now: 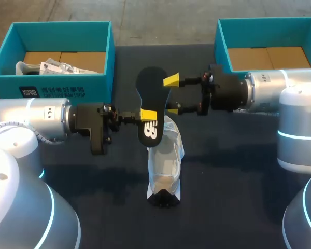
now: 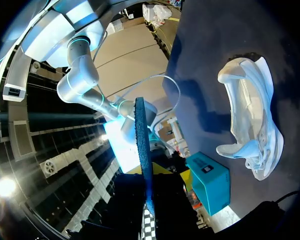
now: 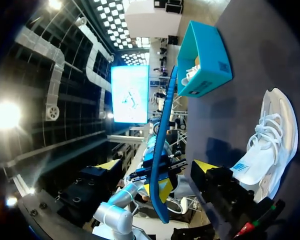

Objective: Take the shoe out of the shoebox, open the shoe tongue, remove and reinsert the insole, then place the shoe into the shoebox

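A black insole [image 1: 151, 98] is held up flat above the table, with my left gripper [image 1: 145, 117] shut on its heel end near the white logo. Its toe end stands between the fingers of my right gripper [image 1: 171, 95], which is open, one yellow tip on each side with a gap. The right wrist view has the insole [image 3: 163, 140] edge-on between the right gripper's [image 3: 155, 167] spread fingers. The left wrist view shows it [image 2: 142, 145] extending from the left gripper [image 2: 149, 172]. The white shoe [image 1: 165, 161] lies on the dark table below, toe toward the back.
A teal shoebox [image 1: 52, 85] with the other shoe inside stands at the back left. A second teal shoebox [image 1: 269, 26] stands at the back right, close behind my right arm. The shoe [image 2: 250, 115] stands on its sole on bare dark tabletop [image 1: 233, 171].
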